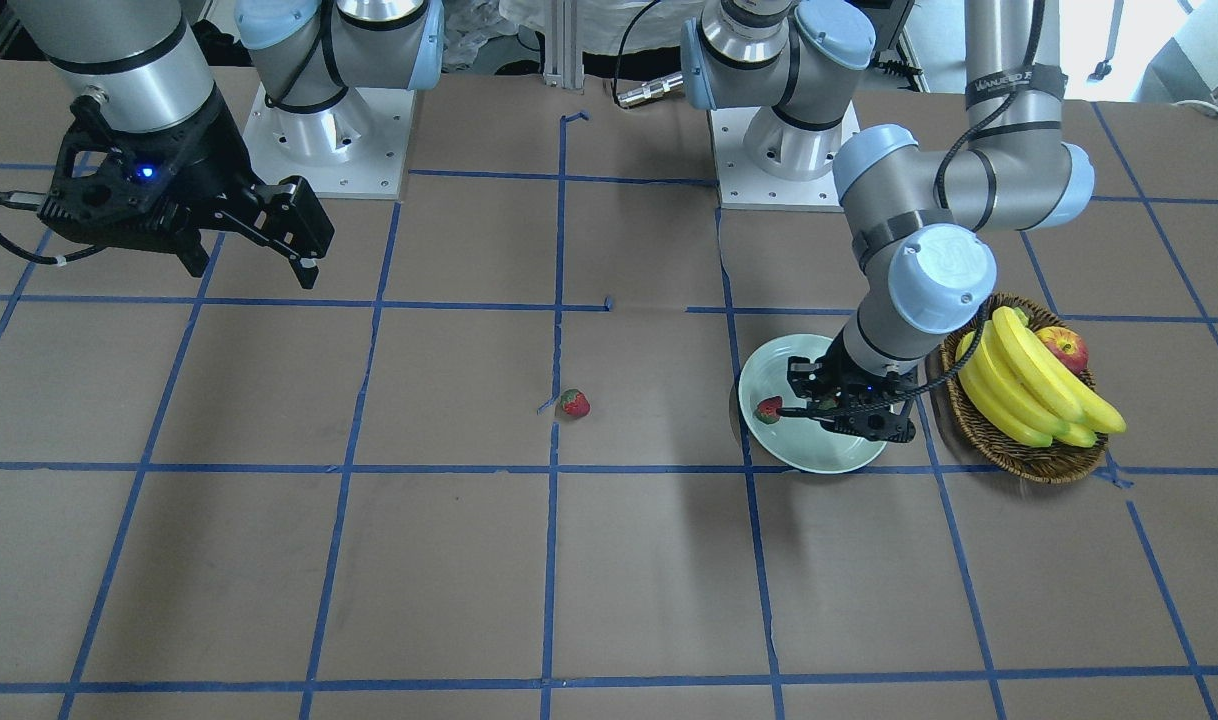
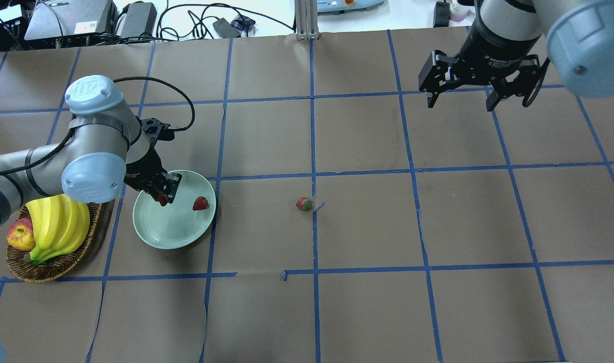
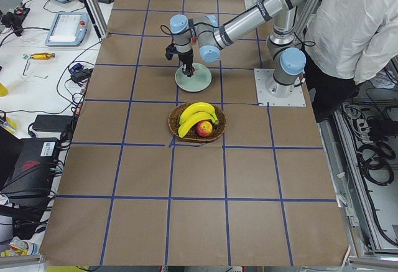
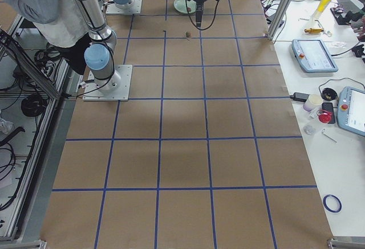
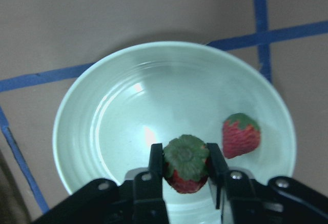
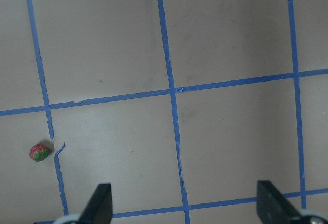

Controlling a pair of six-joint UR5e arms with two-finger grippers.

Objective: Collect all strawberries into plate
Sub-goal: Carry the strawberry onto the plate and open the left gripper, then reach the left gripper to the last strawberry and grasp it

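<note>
The pale mint plate [image 2: 171, 232] [image 1: 819, 455] [image 5: 102, 126] sits on the table beside the wicker basket. My left gripper [image 5: 185, 170] [image 2: 163, 194] hangs over the plate, opening around a strawberry [image 5: 185, 163] whose green cap faces the wrist camera. A second strawberry [image 5: 240, 134] [image 2: 200, 203] [image 1: 769, 409] lies inside the plate. A third strawberry [image 2: 304, 203] [image 1: 573, 403] [image 6: 39, 152] lies on the table near the middle blue tape line. My right gripper [image 2: 461, 96] [image 1: 254, 265] is open and empty, high above the far right of the table.
A brown wicker basket [image 2: 55, 267] [image 1: 1029, 455] with bananas [image 2: 57, 227] and an apple [image 2: 19, 235] stands right beside the plate. Blue tape lines grid the brown table. A person stands by the robot bases in the side views.
</note>
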